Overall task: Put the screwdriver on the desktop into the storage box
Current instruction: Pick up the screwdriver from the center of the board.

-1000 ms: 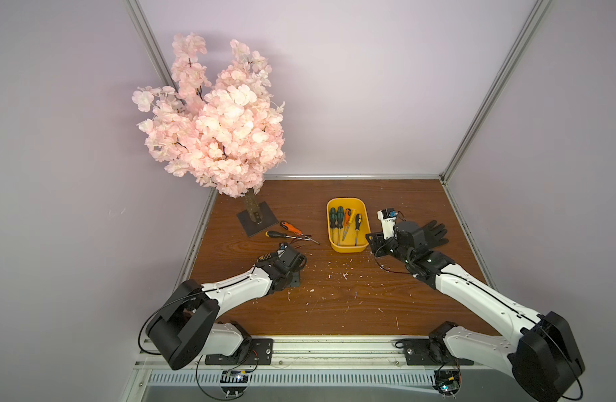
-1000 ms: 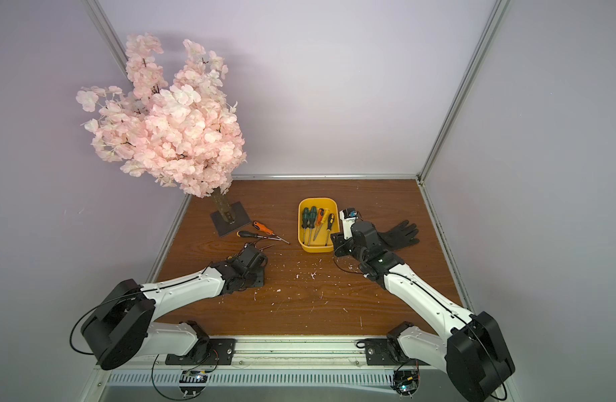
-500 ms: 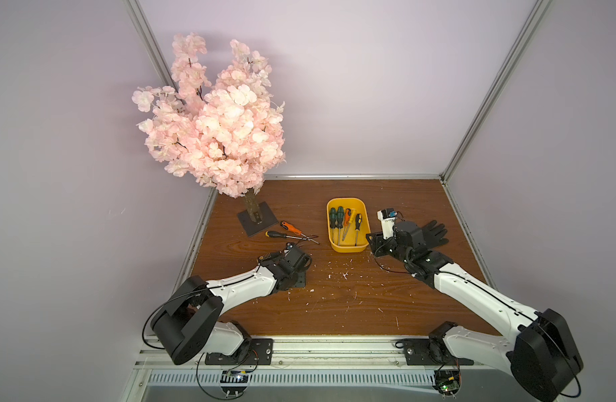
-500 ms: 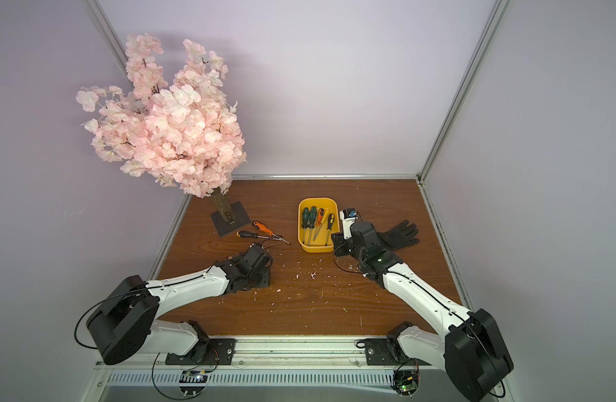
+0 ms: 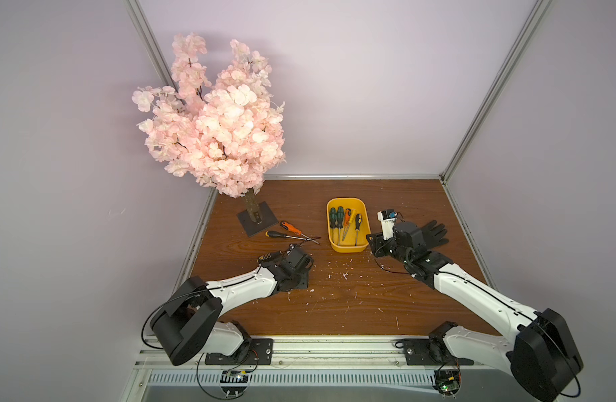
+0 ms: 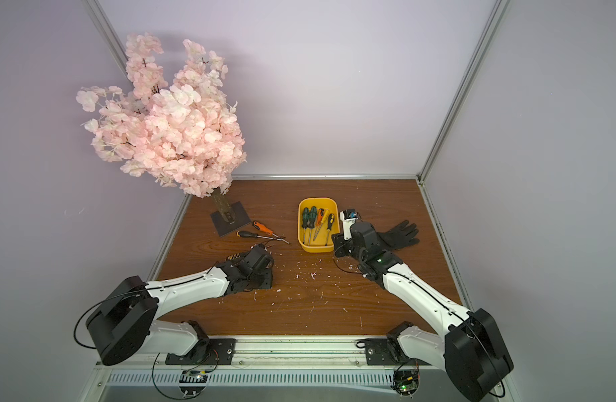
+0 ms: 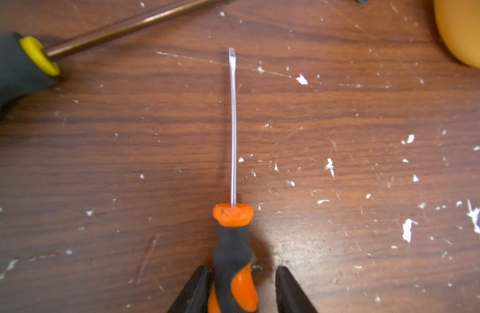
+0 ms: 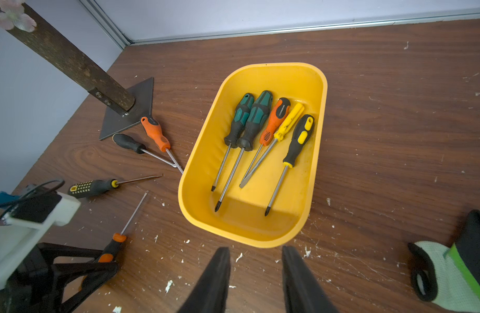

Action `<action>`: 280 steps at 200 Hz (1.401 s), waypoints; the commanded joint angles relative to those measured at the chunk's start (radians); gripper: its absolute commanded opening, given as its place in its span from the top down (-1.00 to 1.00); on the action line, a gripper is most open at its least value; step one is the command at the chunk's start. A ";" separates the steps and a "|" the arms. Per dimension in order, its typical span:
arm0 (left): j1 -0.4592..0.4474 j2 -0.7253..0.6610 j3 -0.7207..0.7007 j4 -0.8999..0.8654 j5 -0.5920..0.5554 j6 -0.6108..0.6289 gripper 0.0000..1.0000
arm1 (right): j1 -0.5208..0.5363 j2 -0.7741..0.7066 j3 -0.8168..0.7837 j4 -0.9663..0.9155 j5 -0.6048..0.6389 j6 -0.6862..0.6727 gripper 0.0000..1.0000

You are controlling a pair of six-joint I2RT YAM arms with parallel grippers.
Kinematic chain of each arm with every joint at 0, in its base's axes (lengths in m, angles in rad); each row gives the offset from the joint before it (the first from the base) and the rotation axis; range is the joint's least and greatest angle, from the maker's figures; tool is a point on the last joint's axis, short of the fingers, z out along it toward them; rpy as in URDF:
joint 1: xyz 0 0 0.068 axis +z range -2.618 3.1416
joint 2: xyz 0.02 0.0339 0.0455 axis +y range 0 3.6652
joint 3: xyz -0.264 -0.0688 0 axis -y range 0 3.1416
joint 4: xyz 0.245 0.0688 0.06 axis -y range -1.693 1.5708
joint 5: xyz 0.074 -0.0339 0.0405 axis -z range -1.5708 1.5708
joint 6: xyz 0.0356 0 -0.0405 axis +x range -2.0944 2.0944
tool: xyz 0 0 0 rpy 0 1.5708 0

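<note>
Left gripper (image 7: 242, 269), edged to the right since a second ago, we log with jaws slackly parted astride the orange-black screwdriver (image 7: 232, 238) lying on the desktop (image 7: 342, 122), outside the storage box (image 8: 260, 225); right gripper (image 8: 255, 252) parted, empty.

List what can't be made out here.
- Orange screwdriver at left hand: handle end cut off by the left wrist view's bottom edge.
- Left hand: hidden under its wrist in both top views.
- Glove: cut off by the right wrist view's edge; arm covers its cuff in top views.
- Black-yellow screwdriver: handle cut off by the left wrist view's edge.
</note>
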 commanded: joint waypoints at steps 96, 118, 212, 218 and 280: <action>-0.068 -0.063 0.045 -0.103 -0.002 0.013 0.70 | -0.005 -0.034 0.009 0.041 0.014 -0.028 0.24; -0.069 -0.082 0.084 -0.121 0.031 0.050 0.73 | -0.008 -0.066 -0.011 0.067 0.026 -0.031 0.24; -0.068 -0.039 0.380 -0.233 0.239 0.243 0.78 | -0.026 -0.189 -0.067 0.153 -0.003 -0.126 0.17; -0.068 -0.032 0.401 -0.245 0.255 0.257 0.78 | -0.025 -0.203 -0.077 0.169 -0.014 -0.153 0.16; -0.029 -0.001 0.536 -0.298 0.445 0.363 0.79 | -0.025 -0.307 -0.159 0.260 -0.110 -0.432 0.02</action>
